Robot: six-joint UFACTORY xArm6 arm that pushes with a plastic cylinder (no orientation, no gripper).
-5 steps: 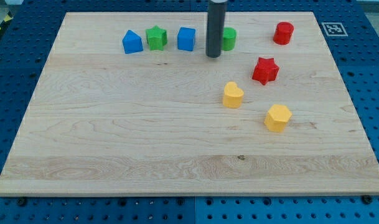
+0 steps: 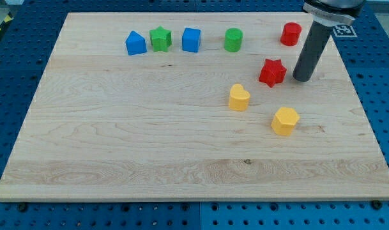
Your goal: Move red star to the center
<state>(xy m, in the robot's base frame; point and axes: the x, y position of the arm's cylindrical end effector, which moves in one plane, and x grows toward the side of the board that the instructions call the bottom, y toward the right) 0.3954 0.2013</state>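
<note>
Red star: right of board centre, toward the top edge. My tip: a plain rod with no jaws, set just right of it. A leftward-downward push is advised, passing above the yellow heart.

I count eight blocks on the tabletop. Two are blue, two green, two yellow. Only one red star and one red cylinder.

The red star is a small, chunky, glossy block with blunt points; it lies flat on the bench, upright and unturned; it sits just to the view's left of my tip, close beside it, whether touching I cannot tell.
</note>
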